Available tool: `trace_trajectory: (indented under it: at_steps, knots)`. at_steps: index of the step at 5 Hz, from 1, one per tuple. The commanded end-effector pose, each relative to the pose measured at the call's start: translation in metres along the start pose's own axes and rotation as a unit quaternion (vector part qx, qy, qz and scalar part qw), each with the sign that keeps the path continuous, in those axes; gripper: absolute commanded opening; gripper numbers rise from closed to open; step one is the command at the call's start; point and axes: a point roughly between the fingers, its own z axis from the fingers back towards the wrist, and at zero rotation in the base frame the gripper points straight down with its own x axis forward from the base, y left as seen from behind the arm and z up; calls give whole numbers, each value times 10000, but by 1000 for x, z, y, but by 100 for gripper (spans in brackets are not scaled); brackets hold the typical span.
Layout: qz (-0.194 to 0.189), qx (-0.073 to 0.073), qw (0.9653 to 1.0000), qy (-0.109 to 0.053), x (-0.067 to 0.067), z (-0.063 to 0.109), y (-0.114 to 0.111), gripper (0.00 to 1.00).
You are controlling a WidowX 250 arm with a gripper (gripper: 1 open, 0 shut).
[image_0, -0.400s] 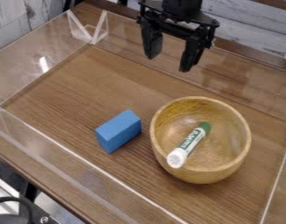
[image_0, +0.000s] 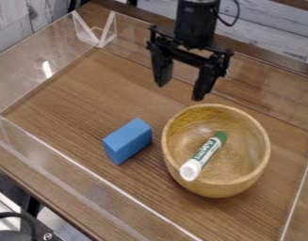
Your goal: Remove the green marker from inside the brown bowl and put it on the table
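The green marker (image_0: 202,155), white with a green band, lies slanted inside the brown bowl (image_0: 251,168) at the right front of the table (image_0: 81,104). My gripper (image_0: 184,83) hangs above the table just behind the bowl's far rim, pointing down. Its two black fingers (image_0: 160,69) stand wide apart with nothing between them. The marker is untouched.
A blue rectangular block (image_0: 127,140) lies on the table left of the bowl. Low clear acrylic walls (image_0: 43,66) edge the tabletop, with a clear bracket (image_0: 93,33) at the back left corner.
The gripper has come down and slightly toward the bowl, still open. The marker, bowl and block have not moved.
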Motion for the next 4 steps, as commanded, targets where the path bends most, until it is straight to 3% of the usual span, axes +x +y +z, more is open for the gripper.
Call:
trace_trajectory:
  at_steps: [1, 4]
  knots:
    - [-142, -18, 9994, -318, 1, 11, -12, 100]
    - [-316, -60, 9989, -334, 1, -3, -35, 100]
